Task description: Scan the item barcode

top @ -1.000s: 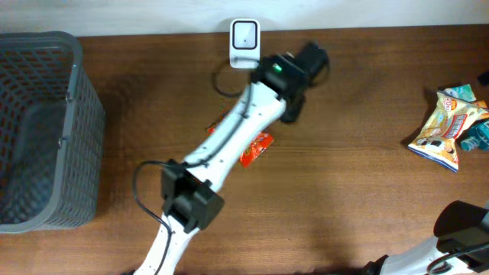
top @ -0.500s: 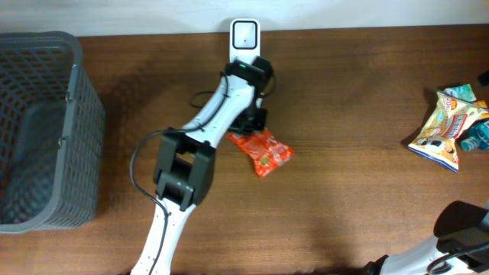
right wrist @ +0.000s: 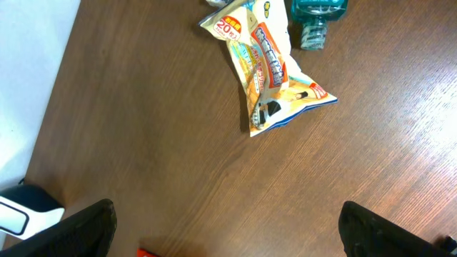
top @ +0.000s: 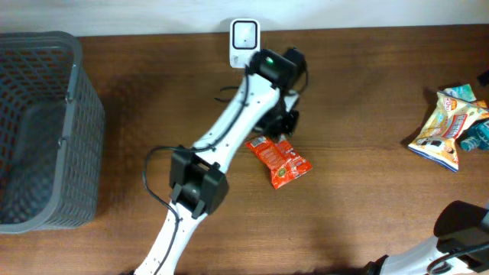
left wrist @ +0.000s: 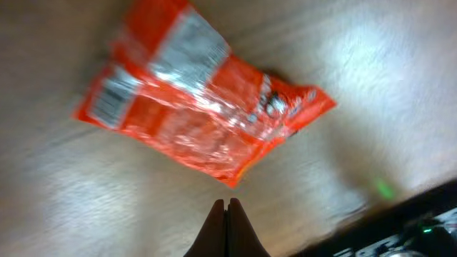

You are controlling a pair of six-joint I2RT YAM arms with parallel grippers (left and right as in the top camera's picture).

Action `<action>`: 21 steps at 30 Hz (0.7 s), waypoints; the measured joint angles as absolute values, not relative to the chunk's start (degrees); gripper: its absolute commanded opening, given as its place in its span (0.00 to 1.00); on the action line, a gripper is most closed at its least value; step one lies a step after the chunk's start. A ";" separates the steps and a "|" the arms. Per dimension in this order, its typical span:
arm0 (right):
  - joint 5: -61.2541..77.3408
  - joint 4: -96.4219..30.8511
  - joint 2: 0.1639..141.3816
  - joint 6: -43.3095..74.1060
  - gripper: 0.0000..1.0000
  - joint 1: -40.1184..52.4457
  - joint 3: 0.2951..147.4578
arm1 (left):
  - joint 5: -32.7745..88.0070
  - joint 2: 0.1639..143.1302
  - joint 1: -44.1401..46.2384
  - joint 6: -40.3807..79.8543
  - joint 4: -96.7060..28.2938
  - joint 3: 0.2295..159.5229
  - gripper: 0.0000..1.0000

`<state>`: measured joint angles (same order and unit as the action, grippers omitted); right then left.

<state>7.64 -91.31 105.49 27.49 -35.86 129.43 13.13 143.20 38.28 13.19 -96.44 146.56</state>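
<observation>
A red snack packet (top: 279, 160) lies flat on the brown table (top: 367, 191), a little in front of the white scanner (top: 244, 34) at the back edge. My left gripper (top: 284, 121) hangs just behind the packet, between it and the scanner. In the left wrist view its fingers (left wrist: 227, 202) are pressed together with nothing between them. The packet (left wrist: 200, 107) lies below them, apart from the tips, with a barcode (left wrist: 108, 101) showing at its left end. My right gripper (right wrist: 227, 214) stands wide open and empty over bare wood at the right edge, behind the middle.
A grey mesh basket (top: 38, 130) fills the left side of the table. A yellow snack bag (top: 451, 126) and a teal item (top: 477, 136) lie at the far right, also seen as the bag (right wrist: 268, 64) and the teal item (right wrist: 314, 14) from the right wrist.
My left gripper has gone from part open to shut. Its arm swung left, then back right. The red packet now lies uncovered, slightly further right and nearer the front. The right arm is still.
</observation>
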 measured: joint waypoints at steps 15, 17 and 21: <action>7.64 -91.31 105.49 27.49 0.98 -35.86 129.43 | 14.24 140.35 38.57 21.32 -62.06 120.57 0.00; 7.64 -91.31 105.49 27.46 0.98 -35.88 129.43 | 11.49 141.14 35.68 21.96 -64.49 123.13 0.00; 7.64 -91.31 105.49 27.46 0.98 -35.86 129.43 | 6.83 143.22 28.77 23.22 -69.45 134.80 0.00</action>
